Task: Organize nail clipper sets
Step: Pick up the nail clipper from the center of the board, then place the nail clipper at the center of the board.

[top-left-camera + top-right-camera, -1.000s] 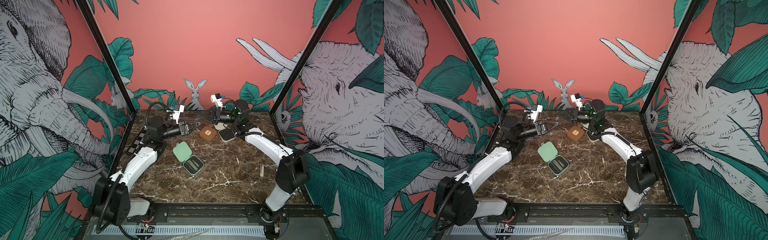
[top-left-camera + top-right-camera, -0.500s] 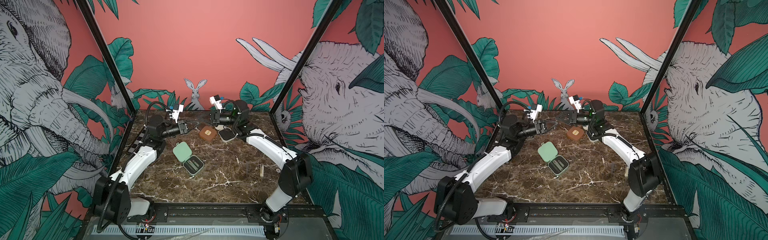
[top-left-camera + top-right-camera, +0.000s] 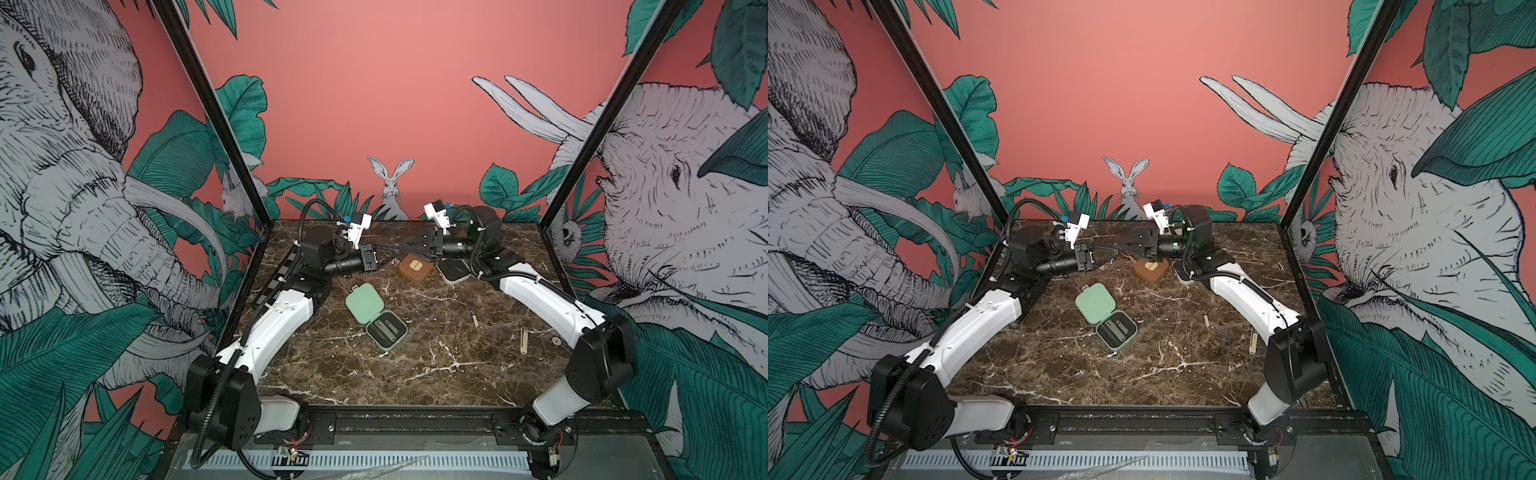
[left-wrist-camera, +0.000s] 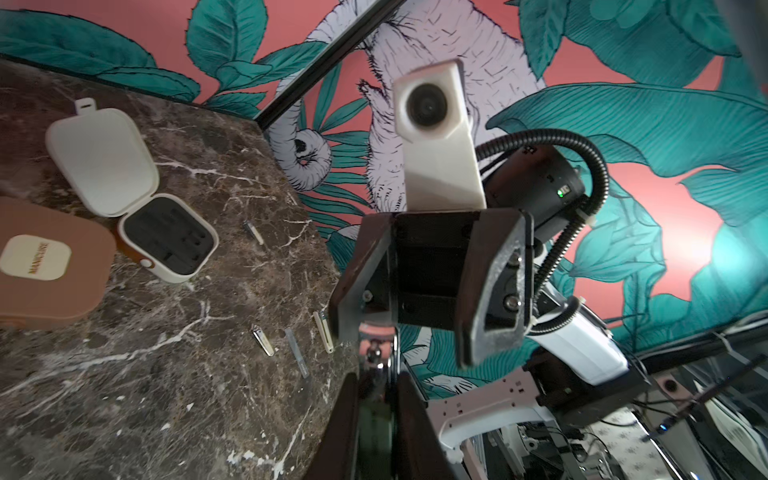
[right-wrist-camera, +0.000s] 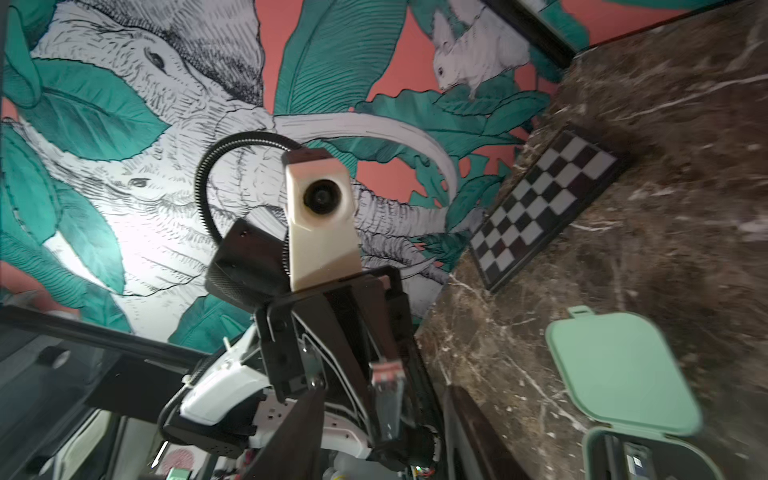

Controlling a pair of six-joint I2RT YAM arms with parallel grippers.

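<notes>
Since a second ago my right gripper (image 3: 406, 248) has spread wide, now empty. My left gripper (image 3: 392, 252) is pinched on one metal tool (image 4: 374, 353), held raised just left of the brown case (image 3: 414, 268).

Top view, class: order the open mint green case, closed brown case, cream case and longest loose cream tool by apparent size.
1. mint green case, opened flat.
2. brown case; the cream case looks similar but sits partly behind the right arm, so I leave them tied.
3. cream tool.
</notes>
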